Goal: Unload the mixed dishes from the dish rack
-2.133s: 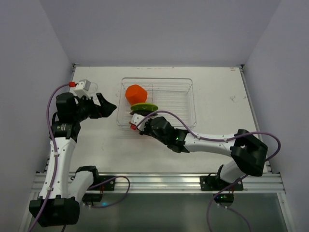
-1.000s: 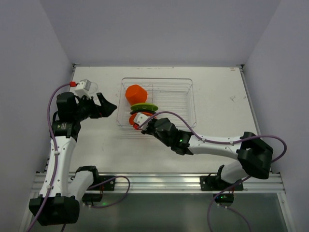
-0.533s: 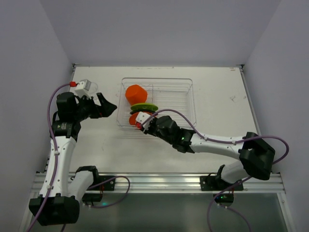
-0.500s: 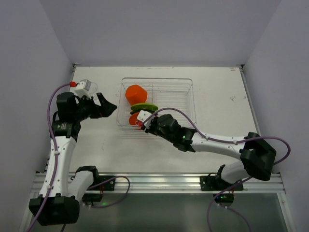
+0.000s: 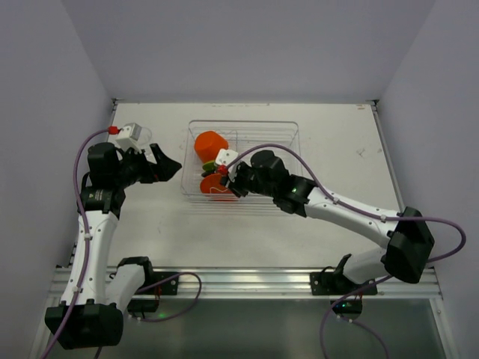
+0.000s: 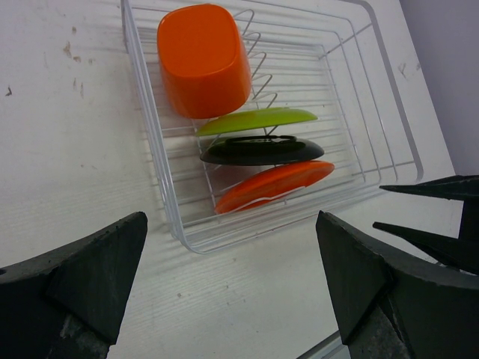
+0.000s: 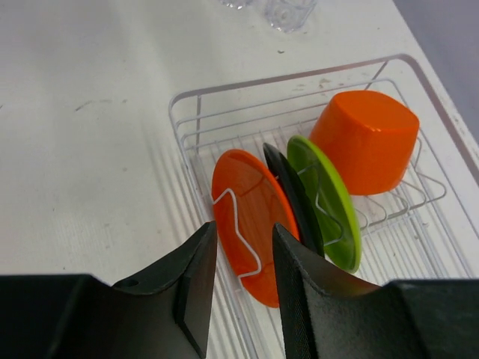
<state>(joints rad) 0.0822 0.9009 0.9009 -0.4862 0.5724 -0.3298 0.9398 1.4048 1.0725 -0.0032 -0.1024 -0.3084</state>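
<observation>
The dish rack sits in the upper middle of the top view on the white worktop. There is bare worktop to its right and below it. Grey walls close the scene at the left, top and right.

The dishes crowd the rack's left end. The orange cup is uppermost, tilted on the wires, and the orange plate is lowest, by the rack's lower-left corner. The right part of the rack shows bare wire dividers.

In the left wrist view the lime-green plate, the black plate and the orange plate stand on edge in neighbouring slots. They are close together, and the lime-green one is just beside the cup.

The right gripper hovers over the plates. In its own view the jaws are parted and clamp nothing, and the orange plate's lower rim shows in the gap between the fingers. A wire loop crosses that plate's face. Whether a finger touches the plate I cannot tell.

The left gripper is spread wide and empty, just left of the rack's left wall and apart from it.

Two clear tumblers stand on the worktop beyond the rack's corner, cut off by the top edge of the right wrist view. The right arm's purple cable arcs over the middle of the rack.
</observation>
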